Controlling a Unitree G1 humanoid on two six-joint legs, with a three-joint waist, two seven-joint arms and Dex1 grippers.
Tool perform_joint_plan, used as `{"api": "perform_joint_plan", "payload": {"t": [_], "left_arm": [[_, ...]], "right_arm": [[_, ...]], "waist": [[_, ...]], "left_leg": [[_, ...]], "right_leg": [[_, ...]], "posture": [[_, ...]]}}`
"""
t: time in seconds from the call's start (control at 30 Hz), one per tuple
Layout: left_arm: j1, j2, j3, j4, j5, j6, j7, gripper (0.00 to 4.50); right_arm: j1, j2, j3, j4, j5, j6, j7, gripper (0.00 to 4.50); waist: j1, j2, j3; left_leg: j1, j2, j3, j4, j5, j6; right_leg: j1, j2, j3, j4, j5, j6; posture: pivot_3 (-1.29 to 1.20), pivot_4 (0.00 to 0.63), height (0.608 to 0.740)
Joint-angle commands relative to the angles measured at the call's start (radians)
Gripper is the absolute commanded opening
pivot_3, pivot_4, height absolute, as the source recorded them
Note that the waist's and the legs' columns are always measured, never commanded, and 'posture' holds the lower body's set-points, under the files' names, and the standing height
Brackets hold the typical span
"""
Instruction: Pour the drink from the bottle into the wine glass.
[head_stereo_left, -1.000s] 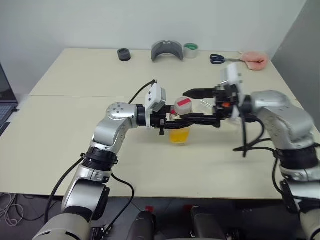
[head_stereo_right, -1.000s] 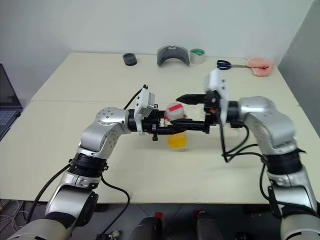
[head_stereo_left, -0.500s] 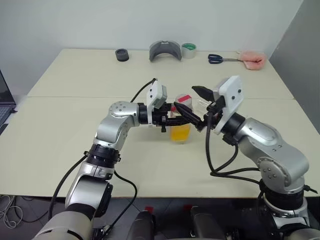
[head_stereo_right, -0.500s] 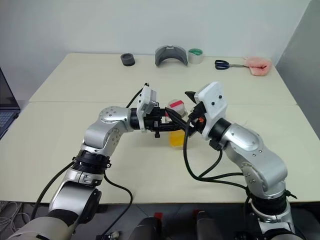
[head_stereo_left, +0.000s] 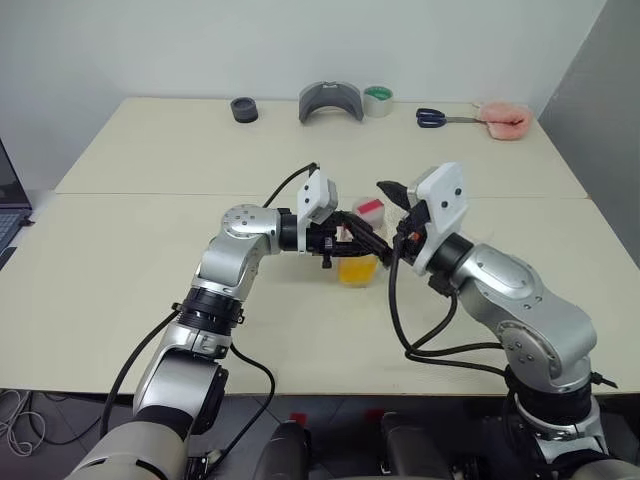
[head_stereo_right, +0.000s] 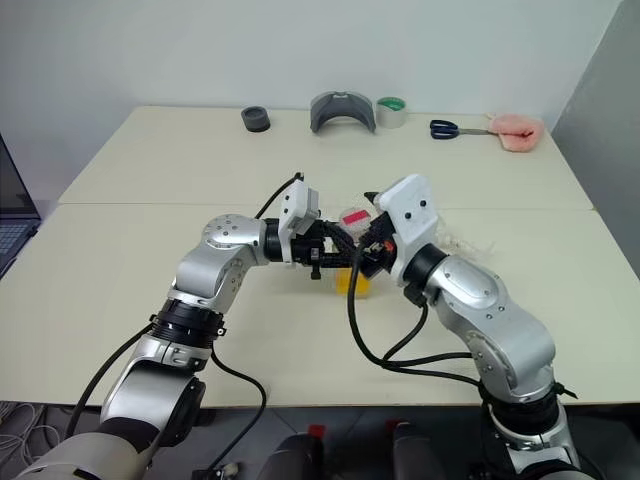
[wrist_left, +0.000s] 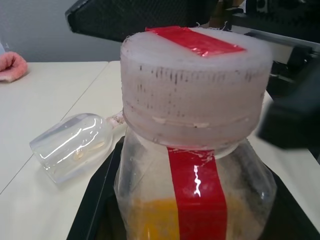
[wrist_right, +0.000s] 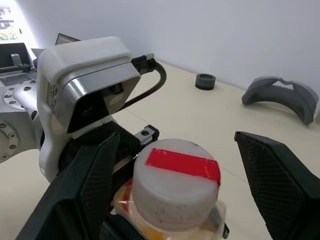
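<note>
A small clear bottle (head_stereo_left: 360, 262) is held upright above the middle of the table, with orange drink (wrist_left: 155, 217) in its lower part. Its cap (wrist_right: 175, 180) is whitish with a red strip across the top, and a red strip label runs down the side. My left gripper (head_stereo_left: 352, 242) reaches in from the left and is shut on the bottle's body. My right gripper (wrist_right: 176, 136) is open, one finger on each side of the cap, not touching it. The wine glass (wrist_left: 70, 150) lies on its side on the table to the right of the bottle.
Along the table's far edge lie a black roll (head_stereo_left: 244, 108), a grey curved piece (head_stereo_left: 331, 100), a tape roll (head_stereo_left: 377, 98), scissors (head_stereo_left: 435, 117) and a pink object (head_stereo_left: 505, 118). A laptop (head_stereo_left: 8, 200) sits past the left edge.
My right gripper has turned almost in place, so its open fingers now straddle the cap. The left gripper and bottle have stayed put.
</note>
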Motion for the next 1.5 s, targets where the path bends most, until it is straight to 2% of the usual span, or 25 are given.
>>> {"api": "perform_joint_plan", "payload": {"t": [0.03,0.13,0.17,0.23,0.37,0.53,0.57,0.6,0.67,0.77,0.8,0.87,0.97,1.07,1.17,1.23,1.37,1.5], "left_arm": [[-0.029,0.000,0.012,-0.020,-0.007,-0.023,-0.004,1.83],[-0.028,0.000,0.011,-0.021,-0.007,-0.025,-0.004,1.83],[-0.028,0.000,0.011,-0.021,-0.007,-0.026,-0.004,1.83],[-0.027,0.001,0.010,-0.022,-0.007,-0.026,-0.005,1.83],[-0.025,0.001,0.008,-0.023,-0.006,-0.027,-0.007,1.83],[-0.022,0.000,0.006,-0.029,-0.009,-0.024,-0.007,1.82],[-0.023,-0.001,0.006,-0.029,-0.010,-0.022,-0.009,1.82],[-0.025,-0.002,0.005,-0.027,-0.012,-0.021,-0.012,1.82],[-0.031,-0.006,0.004,-0.020,-0.013,-0.032,-0.022,1.82],[-0.034,-0.003,-0.003,-0.016,0.000,-0.062,-0.037,1.82],[-0.034,-0.001,-0.004,-0.015,0.004,-0.073,-0.039,1.82],[-0.033,0.002,-0.002,-0.014,0.010,-0.084,-0.035,1.82],[-0.028,0.002,0.002,-0.022,0.008,-0.077,-0.025,1.81],[-0.020,0.002,0.008,-0.036,0.001,-0.057,-0.010,1.81],[-0.019,-0.001,0.020,-0.040,-0.005,-0.040,0.008,1.80],[-0.018,-0.003,0.027,-0.042,-0.008,-0.031,0.016,1.80],[-0.023,-0.008,0.036,-0.030,-0.010,-0.025,0.036,1.80],[-0.034,-0.014,0.036,-0.009,-0.006,-0.029,0.043,1.80]], "right_arm": [[-0.010,0.017,-0.008,-0.011,-0.016,-0.019,-0.014,3.93],[-0.009,0.027,-0.010,-0.008,-0.028,-0.026,-0.016,3.93],[-0.008,0.030,-0.011,-0.007,-0.031,-0.029,-0.017,3.75],[-0.006,0.034,-0.011,-0.007,-0.037,-0.034,-0.018,3.31],[0.002,0.037,-0.006,-0.002,-0.047,-0.049,-0.009,1.95],[0.016,0.027,0.016,0.015,-0.037,-0.085,0.044,1.88],[0.013,0.010,0.026,0.032,-0.029,-0.113,0.093,1.88],[0.007,-0.027,0.033,0.065,-0.008,-0.174,0.204,1.88],[-0.040,-0.163,0.049,0.203,0.015,-0.320,0.527,1.88],[-0.143,-0.303,0.091,0.394,0.013,-0.401,0.821,1.88],[-0.192,-0.333,0.102,0.462,0.023,-0.395,0.910,1.88],[-0.255,-0.339,0.106,0.547,0.030,-0.396,0.971,1.88],[-0.284,-0.325,0.085,0.580,0.034,-0.365,0.958,1.88],[-0.272,-0.299,0.020,0.566,0.034,-0.362,0.875,2.97],[-0.226,-0.290,-0.080,0.454,0.092,-0.283,0.758,4.02],[-0.194,-0.292,-0.128,0.372,0.135,-0.225,0.706,4.50],[-0.063,-0.243,-0.227,0.103,0.229,-0.072,0.470,4.50],[0.035,-0.174,-0.148,-0.057,0.132,-0.029,0.253,4.50]], "waist": [[0.000,0.000,0.000],[0.000,0.000,0.000],[0.000,0.000,0.000],[0.000,0.000,0.000],[0.000,0.000,0.000],[-0.001,0.000,0.000],[-0.001,0.000,0.000],[-0.001,0.000,0.000],[-0.001,0.000,0.001],[-0.003,0.000,0.001],[-0.003,0.002,0.002],[-0.010,0.002,0.002],[-0.015,0.002,0.002],[-0.014,0.002,0.002],[-0.010,0.002,0.002],[-0.006,0.002,0.002],[0.004,0.002,0.002],[0.003,0.002,0.002]], "left_leg": [[0.000,0.000,0.000,0.000,0.000,0.000],[0.000,0.000,0.000,0.000,0.000,0.000],[0.000,0.000,0.000,0.000,0.000,0.000],[0.000,0.000,0.000,0.000,0.000,0.000],[0.000,0.000,0.000,0.000,0.000,0.000],[0.000,0.000,0.000,0.000,0.000,0.000],[0.000,0.000,0.000,0.000,0.000,0.000],[0.000,0.000,0.000,0.000,0.000,0.000],[0.000,-0.001,0.000,0.000,0.000,0.000],[0.001,-0.001,0.001,0.000,0.000,0.000],[0.002,0.000,0.001,0.000,0.000,0.000],[0.002,0.000,0.001,0.000,0.000,0.000],[0.002,0.001,0.000,0.000,0.000,0.000],[0.001,0.000,0.000,0.001,0.000,0.000],[0.000,0.000,0.000,0.001,0.000,0.000],[0.000,0.000,0.000,0.001,0.000,0.000],[-0.001,0.000,-0.001,0.001,0.000,0.000],[0.000,0.000,0.000,0.001,0.000,0.000]], "right_leg": [[0.000,0.000,0.000,0.000,0.000,0.000],[0.000,0.000,0.000,0.000,0.000,0.000],[0.000,0.000,0.000,0.000,0.000,0.000],[0.000,0.000,0.000,0.000,0.000,0.000],[0.000,0.000,0.000,0.000,0.000,0.000],[0.000,0.000,0.000,0.000,0.000,0.000],[0.000,0.000,0.000,0.000,0.000,0.000],[0.000,0.000,0.000,0.000,0.000,0.000],[0.001,0.000,0.000,0.000,0.000,0.000],[0.002,0.000,-0.001,-0.002,0.001,0.002],[0.002,0.001,-0.001,-0.002,0.001,0.001],[0.002,0.001,0.000,-0.001,0.001,0.001],[0.002,0.001,-0.001,-0.001,0.001,0.001],[0.001,0.000,0.000,0.000,0.001,0.001],[0.001,-0.001,0.000,0.000,0.001,0.001],[0.001,-0.001,0.000,0.000,0.001,0.001],[0.001,-0.002,0.000,-0.001,0.001,0.001],[0.001,-0.001,0.000,0.000,0.001,0.001]], "posture": [[0.00,0.150,0.740],[0.00,0.150,0.740],[0.00,0.150,0.740],[0.00,0.150,0.740],[0.00,0.150,0.740],[0.00,0.150,0.740],[0.00,0.150,0.740],[0.00,0.150,0.740],[0.00,0.150,0.740],[0.00,0.150,0.740],[0.00,0.150,0.740],[0.00,0.150,0.740],[0.00,0.150,0.740],[0.00,0.150,0.740],[0.00,0.150,0.740],[0.00,0.150,0.740],[0.00,0.150,0.740],[0.00,0.150,0.740]]}}
